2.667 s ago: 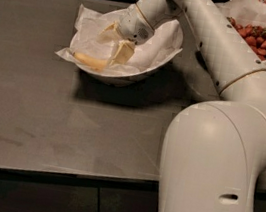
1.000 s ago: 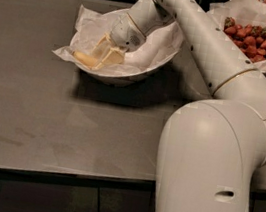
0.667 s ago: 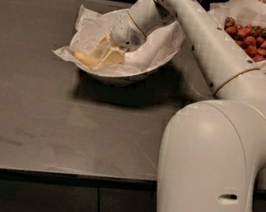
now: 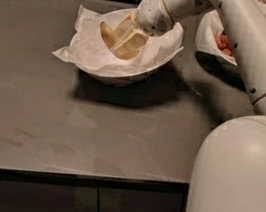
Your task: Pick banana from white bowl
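The white bowl point(image 4: 108, 76) stands at the back of the grey counter, lined with crumpled white paper that hangs over its rim. My gripper point(image 4: 119, 45) reaches down into it from the upper right. Its pale translucent fingers point(image 4: 130, 35) are shut on the small yellow banana point(image 4: 105, 33). The banana stands tilted against the left finger, lifted off the paper at the bowl's middle.
A second paper-lined bowl point(image 4: 209, 33) with red strawberries point(image 4: 223, 42) stands at the back right, partly behind my arm. My white arm and base point(image 4: 238, 176) fill the right side. The counter's front edge point(image 4: 71, 173) runs above dark drawers.
The banana lay flat at the bowl's front left under my gripper. Now it is up between the fingers, nearer the bowl's middle.
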Controlling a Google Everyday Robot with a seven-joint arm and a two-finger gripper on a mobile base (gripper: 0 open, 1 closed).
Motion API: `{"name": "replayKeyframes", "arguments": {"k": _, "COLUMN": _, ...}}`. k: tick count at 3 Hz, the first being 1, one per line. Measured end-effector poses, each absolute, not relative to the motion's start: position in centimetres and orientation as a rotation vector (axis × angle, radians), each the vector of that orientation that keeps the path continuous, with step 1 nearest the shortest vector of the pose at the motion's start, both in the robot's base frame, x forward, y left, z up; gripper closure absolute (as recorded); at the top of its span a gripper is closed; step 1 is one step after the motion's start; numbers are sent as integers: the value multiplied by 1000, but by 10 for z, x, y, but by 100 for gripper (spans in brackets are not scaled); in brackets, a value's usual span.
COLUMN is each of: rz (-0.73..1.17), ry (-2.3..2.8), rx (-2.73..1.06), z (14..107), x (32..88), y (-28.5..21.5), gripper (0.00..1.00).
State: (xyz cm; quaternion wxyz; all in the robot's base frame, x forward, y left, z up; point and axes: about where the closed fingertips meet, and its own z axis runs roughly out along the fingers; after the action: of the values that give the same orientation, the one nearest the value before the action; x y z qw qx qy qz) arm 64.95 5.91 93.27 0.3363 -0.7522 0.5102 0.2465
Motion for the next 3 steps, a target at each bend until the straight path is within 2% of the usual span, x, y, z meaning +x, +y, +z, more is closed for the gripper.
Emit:
{"name": "replayKeyframes", "arguments": {"k": 1, "rz": 638, "ry": 1266, "rx": -1870, "z": 967, "x": 644, "y": 37, "gripper": 100}}
{"name": "replayKeyframes", "arguments": {"k": 3, "rz": 746, "ry": 1189, "rx": -1645, "z": 1018, "x": 590, "y": -3, "gripper": 100}}
